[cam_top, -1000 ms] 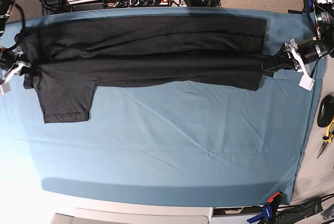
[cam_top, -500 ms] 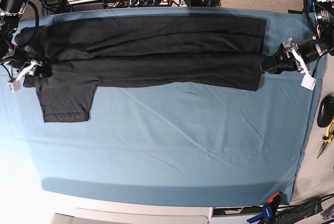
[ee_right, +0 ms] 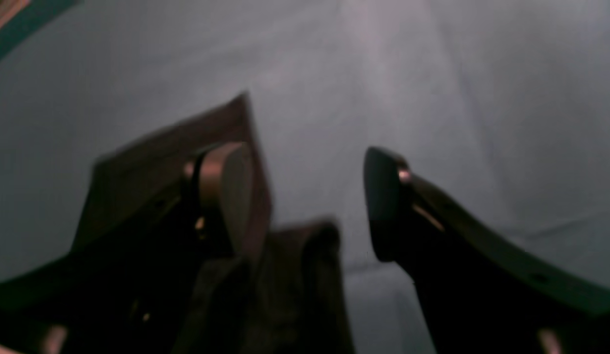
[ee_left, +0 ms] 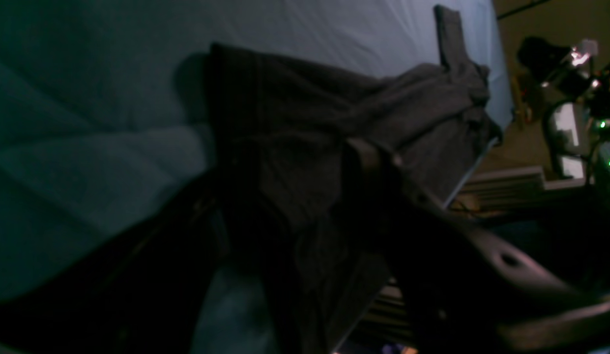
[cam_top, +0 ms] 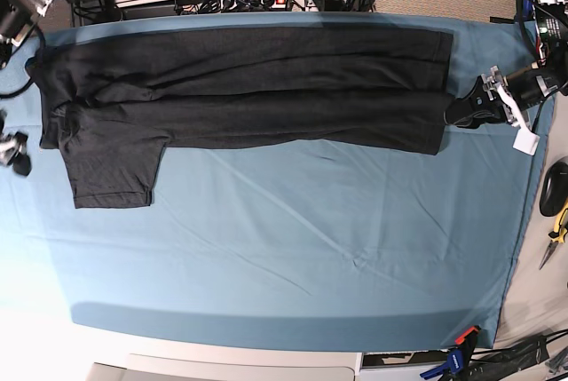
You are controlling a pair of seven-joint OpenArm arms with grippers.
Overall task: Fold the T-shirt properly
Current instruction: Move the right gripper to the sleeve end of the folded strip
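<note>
Black T-shirt in a long folded band, both grippers wide, empty.

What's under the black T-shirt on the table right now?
The T-shirt lies flat on the blue table cloth. Whatever sits beneath the folded layers is covered and cannot be seen.

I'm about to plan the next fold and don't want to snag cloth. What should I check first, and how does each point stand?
1. Right gripper open, nothing between its fingers: ok.
2. Left gripper free of the T-shirt: cannot tell; it sits at the hem.
3. T-shirt folded lengthwise into a band: ok.
4. Sleeve tucked in: not ok; it sticks out.
5. Table cloth flat: ok, light creases.
</note>
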